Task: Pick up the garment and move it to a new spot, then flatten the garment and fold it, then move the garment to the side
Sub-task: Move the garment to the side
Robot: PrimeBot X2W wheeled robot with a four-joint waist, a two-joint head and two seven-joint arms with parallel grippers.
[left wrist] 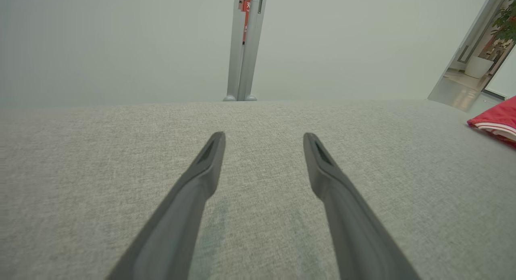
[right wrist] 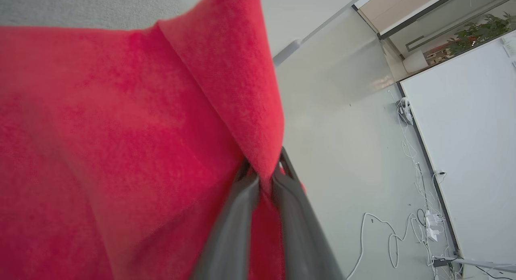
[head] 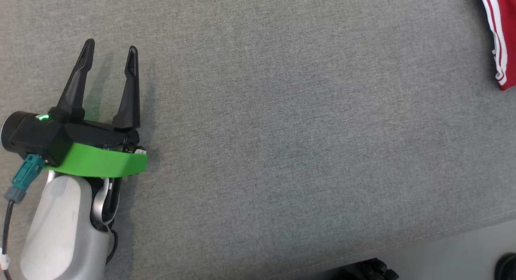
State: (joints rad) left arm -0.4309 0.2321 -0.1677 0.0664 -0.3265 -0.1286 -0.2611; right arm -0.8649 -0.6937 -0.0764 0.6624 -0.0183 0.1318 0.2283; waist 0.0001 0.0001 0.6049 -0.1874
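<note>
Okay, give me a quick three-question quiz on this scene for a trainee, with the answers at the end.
1. True or false: the left tool is shut on the red garment.
2. What does the right tool pinch? A) a cable B) the garment C) nothing
3. Fill in: in the head view, the garment shows at the upper ___ corner, over the grey surface.
Key: 1 false; 2 B; 3 right.
</note>
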